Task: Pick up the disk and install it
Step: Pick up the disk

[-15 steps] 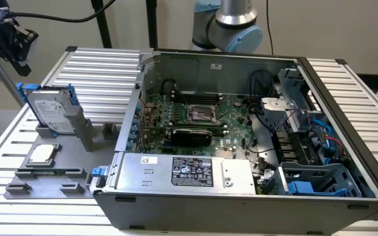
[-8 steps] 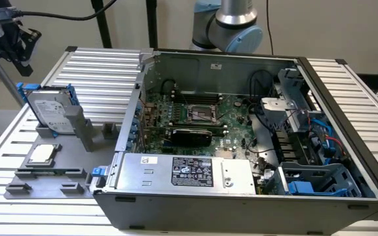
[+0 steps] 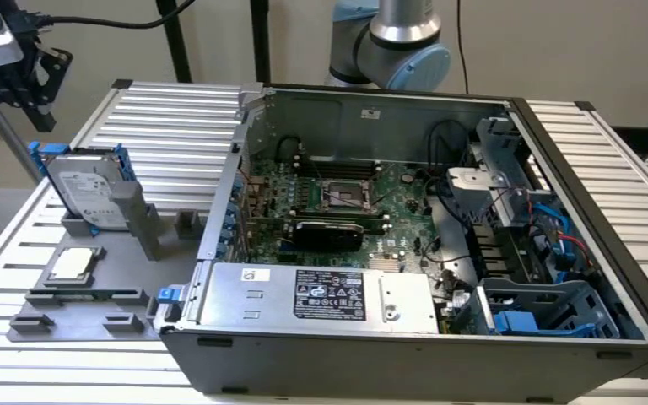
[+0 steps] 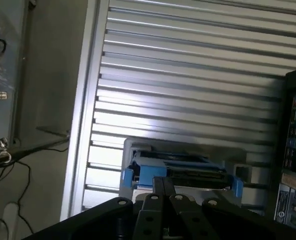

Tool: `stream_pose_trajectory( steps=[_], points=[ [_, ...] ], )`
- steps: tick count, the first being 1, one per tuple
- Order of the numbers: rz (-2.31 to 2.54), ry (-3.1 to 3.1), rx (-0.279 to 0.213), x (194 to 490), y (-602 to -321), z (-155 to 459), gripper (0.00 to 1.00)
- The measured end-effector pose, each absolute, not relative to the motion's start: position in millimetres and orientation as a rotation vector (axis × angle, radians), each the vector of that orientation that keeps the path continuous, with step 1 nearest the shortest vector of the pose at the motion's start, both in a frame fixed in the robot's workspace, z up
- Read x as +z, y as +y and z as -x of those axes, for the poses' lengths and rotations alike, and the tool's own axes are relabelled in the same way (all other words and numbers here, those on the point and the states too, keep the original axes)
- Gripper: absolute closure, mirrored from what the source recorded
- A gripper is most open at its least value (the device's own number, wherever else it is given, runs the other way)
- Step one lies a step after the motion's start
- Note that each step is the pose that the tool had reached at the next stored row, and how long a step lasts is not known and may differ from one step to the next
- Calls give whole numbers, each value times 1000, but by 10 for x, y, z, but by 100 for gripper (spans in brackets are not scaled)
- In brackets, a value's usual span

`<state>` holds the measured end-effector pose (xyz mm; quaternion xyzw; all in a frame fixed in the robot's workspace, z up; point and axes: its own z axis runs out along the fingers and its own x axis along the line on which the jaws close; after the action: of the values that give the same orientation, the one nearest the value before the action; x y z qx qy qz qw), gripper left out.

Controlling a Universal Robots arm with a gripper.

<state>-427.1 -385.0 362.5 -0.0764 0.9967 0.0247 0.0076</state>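
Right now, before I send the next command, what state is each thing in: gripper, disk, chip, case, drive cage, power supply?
gripper: shut, empty, hovering clear of the disk.
disk: upright on edge in the grey stand, not yet picked up.
processor chip: lying flat, outside the case.
computer case: open, side panel off.
drive cage: looks empty.
power supply: seated inside the case.

Silver arm joint (image 3: pixel 405 29) with pale blue cap (image 3: pixel 420 66), black gripper (image 4: pixel 163 182) linkage, round silver screws (image 4: pixel 121 202)
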Motion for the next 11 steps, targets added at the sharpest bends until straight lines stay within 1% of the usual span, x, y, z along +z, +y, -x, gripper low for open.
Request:
stream_pose_trajectory(
  steps=[11],
  points=[
    [550,3082,79,3604,-3850,4271,100]
  ],
)
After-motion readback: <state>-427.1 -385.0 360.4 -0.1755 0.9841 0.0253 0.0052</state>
